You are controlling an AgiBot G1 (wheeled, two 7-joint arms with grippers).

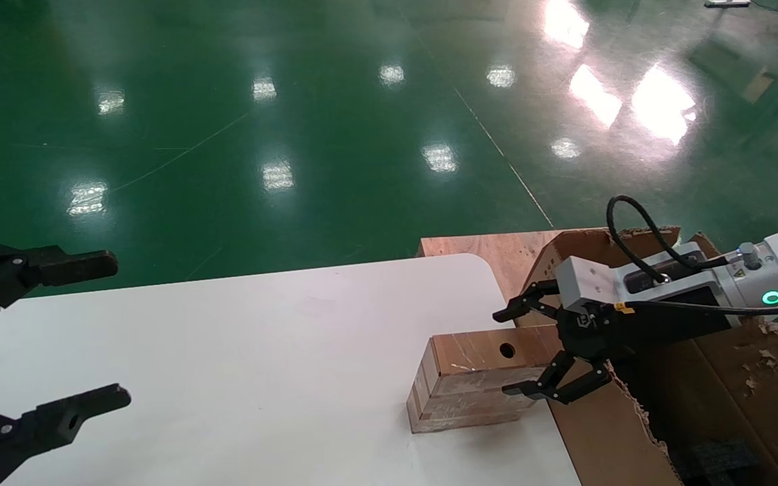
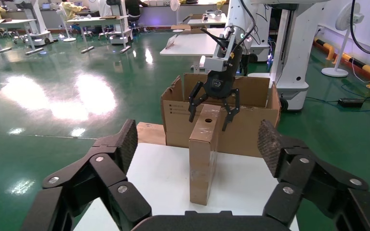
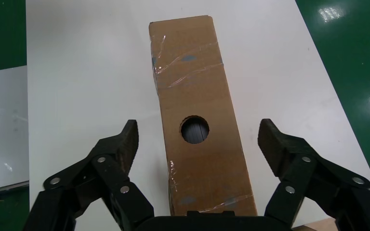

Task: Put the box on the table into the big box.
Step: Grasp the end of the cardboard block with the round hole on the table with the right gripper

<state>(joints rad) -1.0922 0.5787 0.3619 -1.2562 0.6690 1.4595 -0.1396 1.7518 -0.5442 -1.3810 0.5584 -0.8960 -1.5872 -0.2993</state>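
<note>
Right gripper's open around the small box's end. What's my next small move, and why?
Probably close the right gripper: its open jaws straddle the near end of the box without touching it, and the box still rests on the table, beside the big box. The left gripper is parked, open.

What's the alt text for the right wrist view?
The right gripper, fingers spread wide, straddles one end of the small brown box without touching it. The box lies on the white table, round hole facing up, with tape strips across its top.

Robot lab: green floor (image 1: 294, 135), workstations (image 2: 9, 21).
</note>
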